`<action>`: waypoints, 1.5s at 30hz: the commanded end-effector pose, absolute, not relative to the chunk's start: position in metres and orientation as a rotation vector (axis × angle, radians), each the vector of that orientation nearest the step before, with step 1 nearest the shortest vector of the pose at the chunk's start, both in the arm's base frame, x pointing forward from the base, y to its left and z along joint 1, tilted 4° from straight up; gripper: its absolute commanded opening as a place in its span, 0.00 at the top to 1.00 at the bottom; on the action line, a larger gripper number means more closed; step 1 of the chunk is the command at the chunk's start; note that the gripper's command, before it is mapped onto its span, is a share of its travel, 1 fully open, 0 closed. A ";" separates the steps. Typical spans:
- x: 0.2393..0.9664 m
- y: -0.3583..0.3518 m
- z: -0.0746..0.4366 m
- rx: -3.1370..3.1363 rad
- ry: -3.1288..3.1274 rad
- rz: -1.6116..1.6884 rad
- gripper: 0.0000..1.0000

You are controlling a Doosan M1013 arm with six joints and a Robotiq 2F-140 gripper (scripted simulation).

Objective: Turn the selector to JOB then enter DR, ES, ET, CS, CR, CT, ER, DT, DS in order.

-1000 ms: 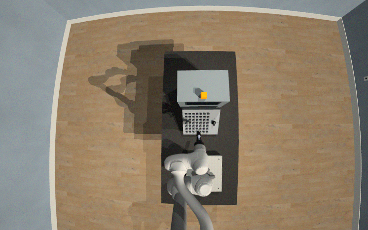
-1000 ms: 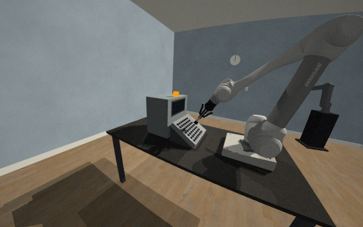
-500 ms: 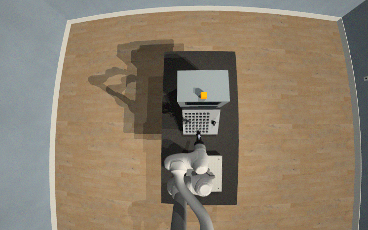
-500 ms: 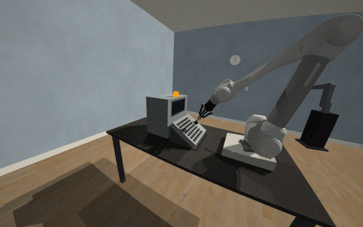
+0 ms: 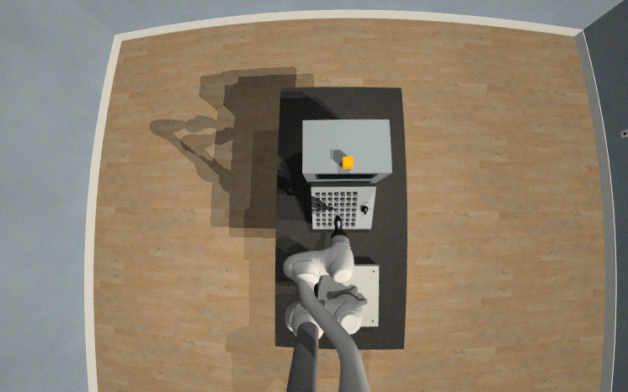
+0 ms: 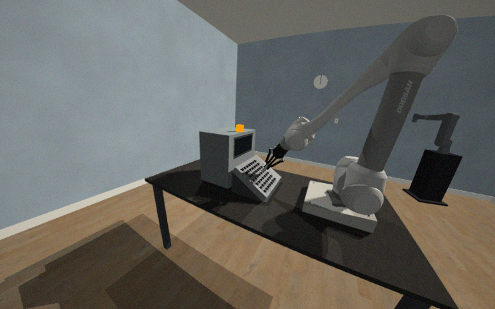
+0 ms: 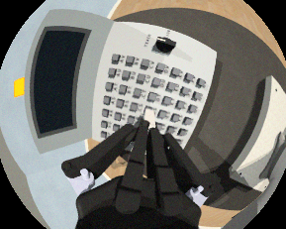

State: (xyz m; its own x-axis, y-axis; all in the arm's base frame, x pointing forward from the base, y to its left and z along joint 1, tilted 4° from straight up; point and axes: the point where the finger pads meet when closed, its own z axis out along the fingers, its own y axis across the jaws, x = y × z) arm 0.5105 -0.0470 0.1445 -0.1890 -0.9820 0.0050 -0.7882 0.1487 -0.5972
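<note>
the gripper [image 5: 337,221] [image 6: 265,167] [image 7: 147,115] is closed to its narrowest, nothing between its fingers, and points down and forward at the sloped keypad [image 5: 314,225] [image 6: 267,195] [image 7: 208,60]. its pale fingertips are over the keys in the middle columns; whether they touch a key i cannot tell. rows of small grey keys surround them, with printed names mostly too small to read, and no key visible in the wrist view is lit. on the same panel, beyond one side of the key block, sits the black selector [image 5: 364,209] [image 7: 164,45], with lettering beside it, teach being the legible word. behind the keypad stands the grey machine housing [image 5: 326,140] [image 6: 215,157] [image 7: 96,34] with a dark screen [image 6: 243,145] [image 7: 59,80], and an orange block [image 5: 348,162] [image 6: 239,128] [image 7: 19,87] is on its top. the white arm [image 5: 326,311] [image 6: 357,86] reaches over from its pale base plate [image 5: 372,297] [image 6: 314,188] [image 7: 274,93]. the base plate and the machine share the dark table [image 5: 390,243] [image 6: 237,211] [image 7: 228,93].
</note>
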 end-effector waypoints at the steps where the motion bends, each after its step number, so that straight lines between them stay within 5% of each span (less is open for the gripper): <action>1: 0.511 -0.047 0.143 -1.694 2.048 -0.680 1.00; 45: 0.524 -0.050 0.125 -1.694 2.048 -0.680 1.00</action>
State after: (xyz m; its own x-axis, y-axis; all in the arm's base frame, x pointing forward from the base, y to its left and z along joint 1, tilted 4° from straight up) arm 0.5235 -0.0496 0.1254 -0.1890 -0.9820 0.0052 -0.7897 0.1489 -0.5951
